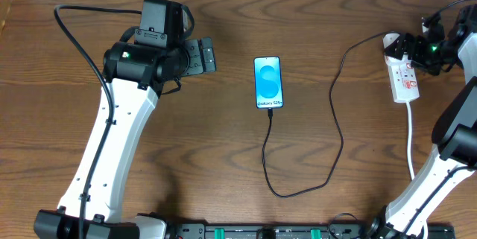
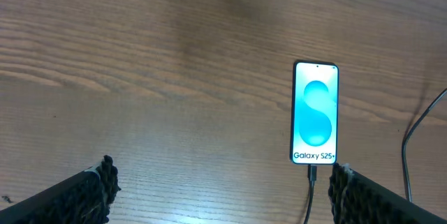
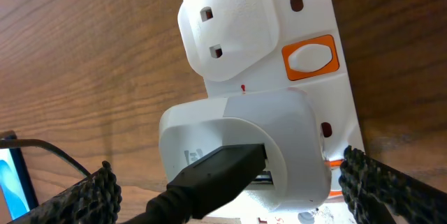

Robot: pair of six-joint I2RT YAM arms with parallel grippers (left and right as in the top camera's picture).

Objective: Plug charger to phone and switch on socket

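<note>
My left end effector point(image 1: 212, 55) is spread wide & empty, just left of the phone point(image 1: 268, 83), which lies face-up mid tabletop point(image 1: 209, 164). The charger point(image 1: 340, 131) tip is at the phone's bottom edge, its white plug in the socket point(image 1: 405, 83). My right end effector point(image 3: 230, 182) is wide too, either side of that plug w/o touching.

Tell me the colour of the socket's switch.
The switch is orange with a white centre; right wrist view.

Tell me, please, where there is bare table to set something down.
Bare wood lies between the left gripper and the phone, and between the left arm and the cable. The right edge is crowded: power strip, right gripper.
</note>
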